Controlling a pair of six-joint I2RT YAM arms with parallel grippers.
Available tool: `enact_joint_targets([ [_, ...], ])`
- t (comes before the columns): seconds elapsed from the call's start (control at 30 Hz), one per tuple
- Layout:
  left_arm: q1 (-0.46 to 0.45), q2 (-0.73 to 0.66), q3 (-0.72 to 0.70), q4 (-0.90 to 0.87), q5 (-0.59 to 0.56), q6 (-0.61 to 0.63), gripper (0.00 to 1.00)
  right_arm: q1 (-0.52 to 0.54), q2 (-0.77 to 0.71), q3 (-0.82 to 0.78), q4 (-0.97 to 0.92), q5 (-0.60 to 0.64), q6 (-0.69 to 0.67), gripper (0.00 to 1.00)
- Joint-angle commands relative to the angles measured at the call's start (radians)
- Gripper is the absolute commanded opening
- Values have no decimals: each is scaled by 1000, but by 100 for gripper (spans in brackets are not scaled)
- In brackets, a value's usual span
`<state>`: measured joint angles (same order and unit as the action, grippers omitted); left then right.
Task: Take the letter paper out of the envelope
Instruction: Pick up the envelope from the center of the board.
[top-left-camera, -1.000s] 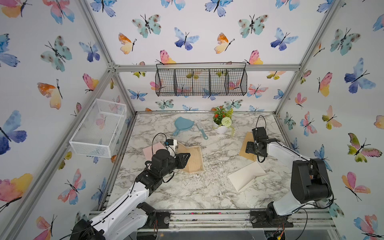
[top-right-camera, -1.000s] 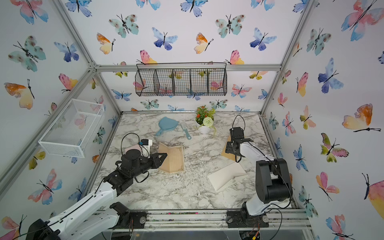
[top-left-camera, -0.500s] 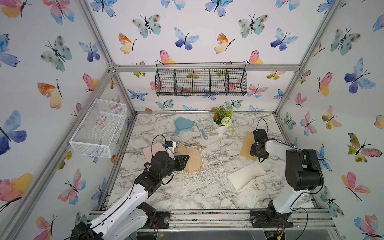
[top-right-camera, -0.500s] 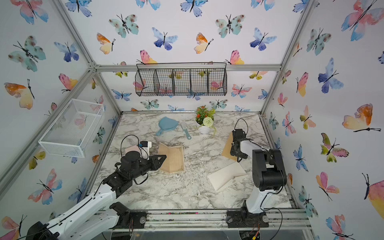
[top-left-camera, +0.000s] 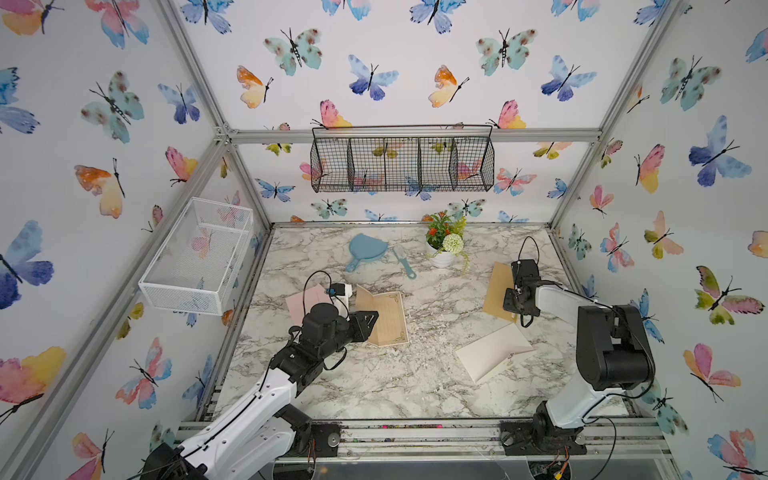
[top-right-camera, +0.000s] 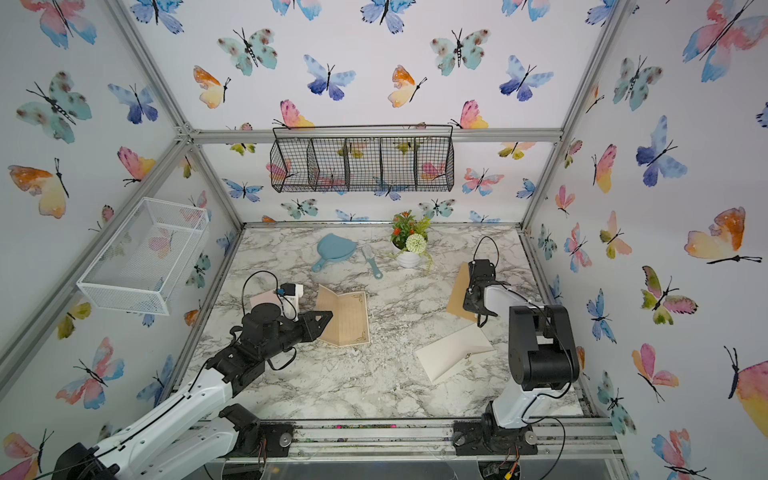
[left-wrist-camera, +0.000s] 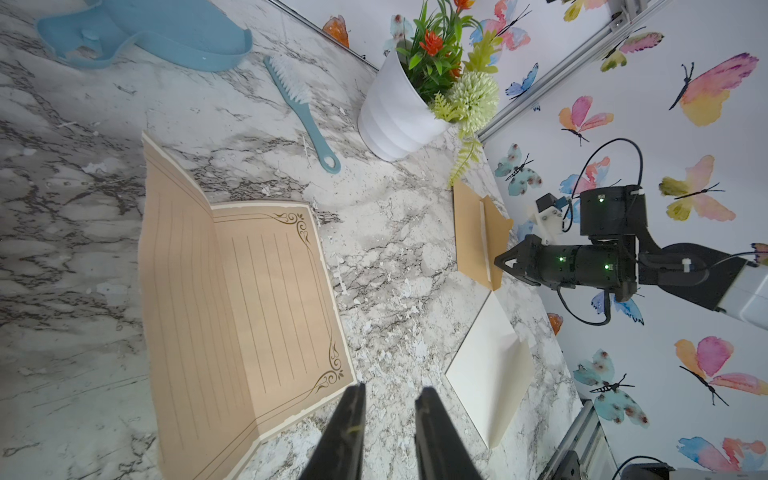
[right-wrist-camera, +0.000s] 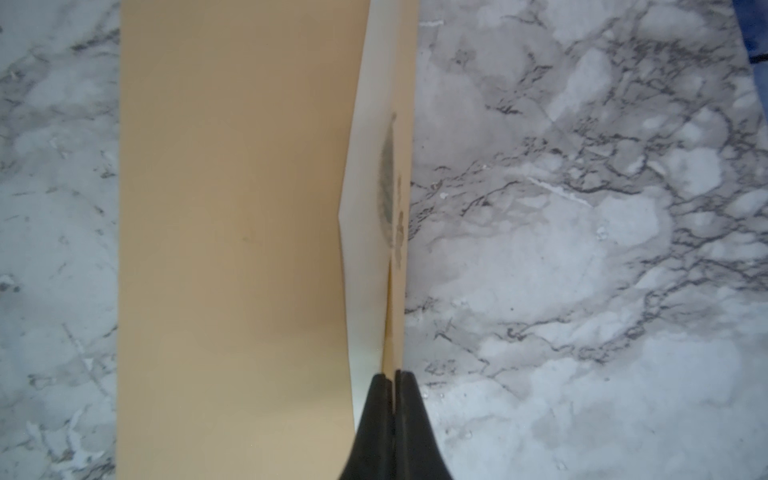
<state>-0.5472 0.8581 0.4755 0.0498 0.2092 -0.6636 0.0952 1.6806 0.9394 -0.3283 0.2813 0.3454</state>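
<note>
A: How far along are we?

B: Still early, by our reading. One paper (left-wrist-camera: 249, 311) lies out in the open, unfolded on the table (top-left-camera: 374, 382) with its lined face up. It is well apart from the brown envelope (top-left-camera: 496, 291) on our right side.

A: And our hands?

B: Our right gripper (right-wrist-camera: 392, 382) is pinched tight on the edge of that envelope's flap (right-wrist-camera: 374, 208), which stands up off the body. Our left gripper (left-wrist-camera: 390, 432) hovers at the edge of the paper nearest it, jaws a narrow gap apart with nothing between them.

A: So what is left?

B: We judge that drawing the letter out of the brown envelope remains. We cannot tell which envelope the unfolded paper came from.

A: Anything inside the brown one?

B: Its mouth is open, and a pale sheet shows between body and flap. The cream envelope (top-left-camera: 492, 351) lies just beside it, folded open with one panel standing up. A pink sheet (top-left-camera: 297, 305) lies by our left arm.

A: The other containers?

B: The black basket (top-left-camera: 401, 160) and white basket (top-left-camera: 195, 253) on the walls show nothing in them. The pot (top-left-camera: 441, 259) holds flowers.
</note>
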Motion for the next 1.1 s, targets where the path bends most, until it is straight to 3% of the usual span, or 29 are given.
enact_joint_targets([
  [0.0,-4,-7,-5,26,15,-6,27,0,-65,-10,-13,-14,-14,2],
  [0.3,-5,-16,-1,53,7,-23,27,6,-420,33,-170,-154,-45,2],
  [0.37,-4,-5,1,89,33,-32,38,9,-498,41,-189,-209,-59,2],
  [0.43,-6,24,7,142,85,-49,45,15,-568,49,-202,-302,-74,2],
  [0.63,-11,101,-10,362,243,-132,52,75,-697,34,-229,-598,-88,1],
  [0.77,-16,112,-19,467,349,-122,58,83,-788,-3,-199,-827,-89,1],
  [0.93,-44,84,3,476,369,-84,61,84,-883,-22,-137,-1070,-80,2],
  [1.07,-59,78,11,476,346,-82,62,94,-871,-25,-150,-1138,-87,1],
])
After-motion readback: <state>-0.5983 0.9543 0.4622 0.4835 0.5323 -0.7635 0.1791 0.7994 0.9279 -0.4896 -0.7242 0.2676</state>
